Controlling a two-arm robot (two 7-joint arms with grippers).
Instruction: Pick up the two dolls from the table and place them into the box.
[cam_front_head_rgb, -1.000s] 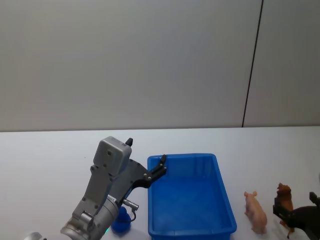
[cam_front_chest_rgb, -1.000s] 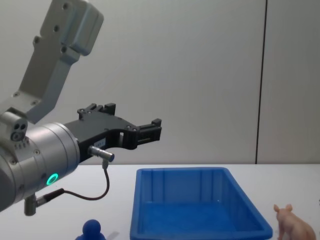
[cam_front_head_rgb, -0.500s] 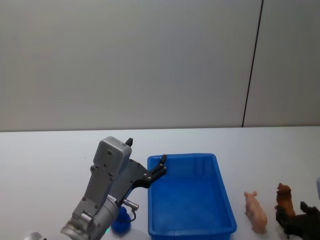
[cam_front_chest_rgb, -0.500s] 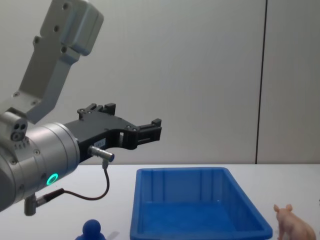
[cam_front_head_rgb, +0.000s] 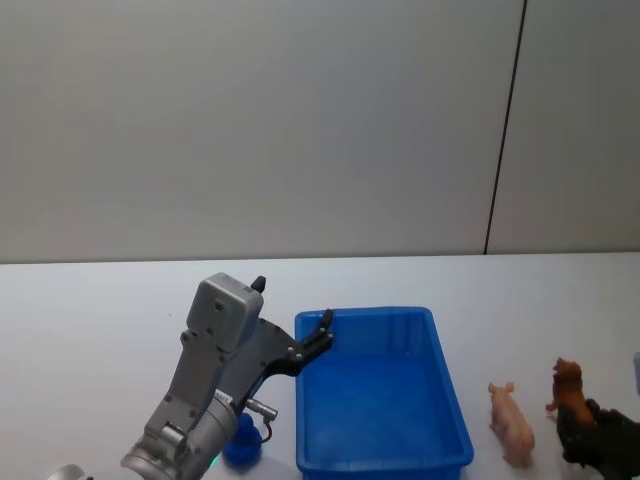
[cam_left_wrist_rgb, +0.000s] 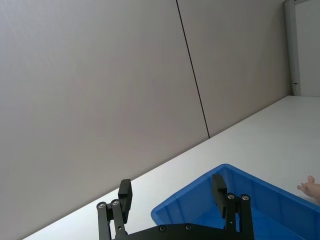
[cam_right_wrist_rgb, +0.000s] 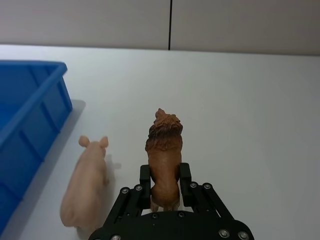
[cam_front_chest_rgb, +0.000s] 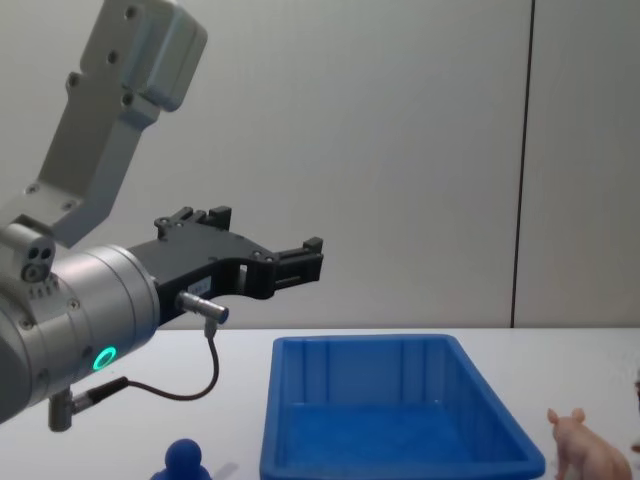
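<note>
Brown and maned, the four-legged doll (cam_right_wrist_rgb: 165, 145) stood nearest the robot on its right, its hindquarters pinched between the two fingers of the right pincer (cam_right_wrist_rgb: 165, 182), which had come in low from behind it. That rear grip left the head and forelegs free and kept the fingers off the pink pig (cam_right_wrist_rgb: 89, 187) just beside it. Whether the doll's feet had left the white counter (cam_right_wrist_rgb: 250, 100) I could not tell. The pig lay between the brown doll and the box (cam_right_wrist_rgb: 30, 125), close to the box's right wall but apart from it, so a straight carry to the box would pass over the pig and, I judged, would need some height.

On the robot's left, a dark blue round-headed figure (cam_front_chest_rgb: 185, 460) sat on the counter near the box's front left corner, under the left arm. Above it the left pincer (cam_left_wrist_rgb: 171, 192) hung in the air with its fingers spread wide and nothing between them, pointing over the box's left rim, probably held there out of the right arm's way. The box appeared empty, so no doll was placed yet. Behind everything ran a plain grey wall.
</note>
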